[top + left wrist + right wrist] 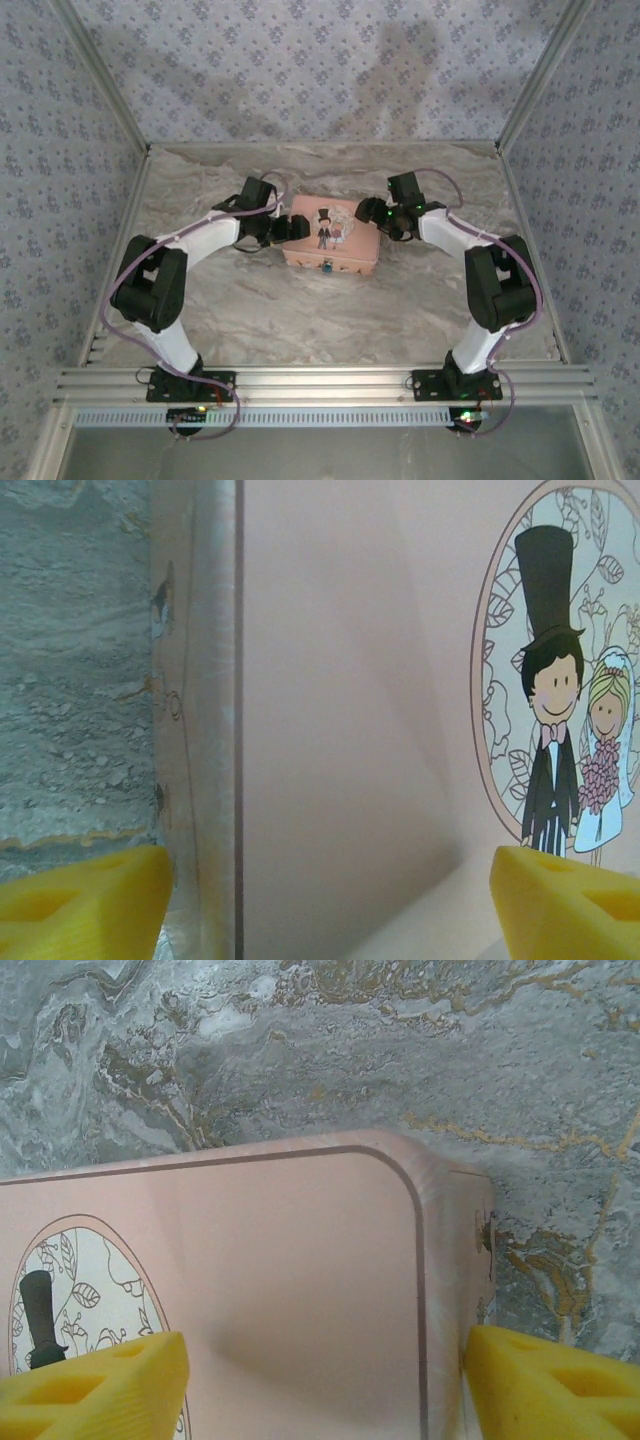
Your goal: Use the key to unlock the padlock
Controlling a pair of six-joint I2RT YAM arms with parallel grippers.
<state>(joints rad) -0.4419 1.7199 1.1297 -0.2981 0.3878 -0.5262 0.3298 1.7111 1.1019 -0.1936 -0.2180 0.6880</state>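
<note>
A pink rectangular tin (355, 242) with a cartoon bride and groom (326, 228) on its lid sat in the middle of the grey marble-patterned table (300, 310), lid shut, so its contents could not be told. From above, a tiny dark padlock (328, 266) hung at the middle of the tin's near side wall, touching it. It was so small there that it was probably the lock, with a bluish spot on it. The same view showed the left gripper (290, 228) at the tin's left end and the right gripper (382, 220) at its far right corner, both arms bent inward toward it. The left wrist camera gave what the top view was too coarse for: the tin (340, 730) seen close, the groom's top hat and the bride's bouquet (570, 750), and the left gripper (320, 910) with its yellow fingers (80, 900) spread wide. One was beside the tin's side wall over the table (70, 680), the other over the lid, and they held nothing. The right wrist camera showed a rounded corner of the tin (280, 1290) against the veined table (400, 1050). The right gripper (320, 1390) was likewise wide, its fingers (555, 1385) straddling that corner, with nothing between them but the lid.
</note>
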